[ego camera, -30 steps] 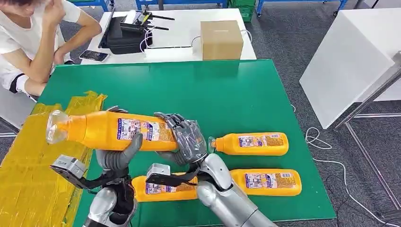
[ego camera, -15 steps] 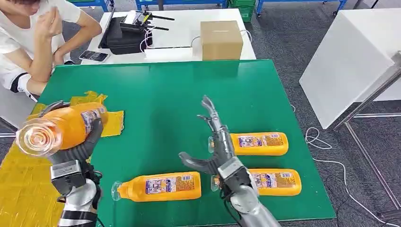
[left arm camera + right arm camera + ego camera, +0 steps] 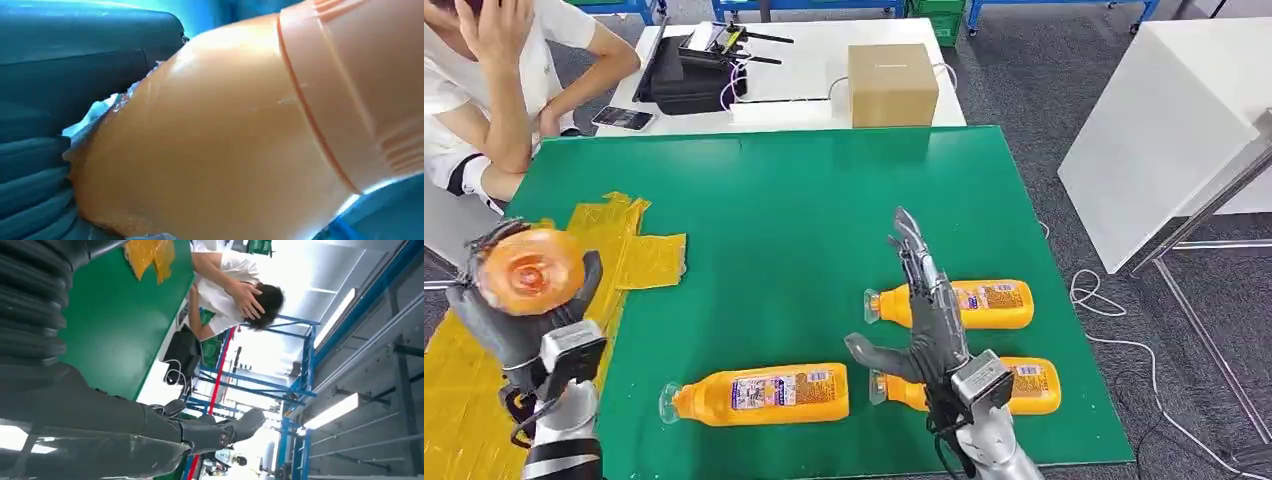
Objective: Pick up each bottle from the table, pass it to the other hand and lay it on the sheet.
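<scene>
My left hand (image 3: 509, 325) grips an orange bottle (image 3: 529, 270) above the yellow sheet (image 3: 484, 395) at the table's left; the bottle's clear cap end faces the camera. In the left wrist view the orange bottle (image 3: 225, 135) lies against the dark fingers (image 3: 35, 200). My right hand (image 3: 929, 320) stands upright with fingers spread and nothing in it, above the right-hand bottles. In the right wrist view its fingers (image 3: 210, 432) are held straight out. Three more orange bottles lie on the green table: one front centre (image 3: 759, 393), one at right (image 3: 989, 303), one front right (image 3: 1024, 385).
A person (image 3: 494, 80) sits at the far left corner, a hand at the head. Behind the green table (image 3: 804, 190) a white table holds a cardboard box (image 3: 892, 84), a black bag (image 3: 686, 75) and a phone (image 3: 622, 118). A white panel (image 3: 1164, 120) stands at right.
My left hand has carried the bottle further left over the sheet, turning its cap toward the camera. My right hand let go a second ago and has moved right, fingers spread.
</scene>
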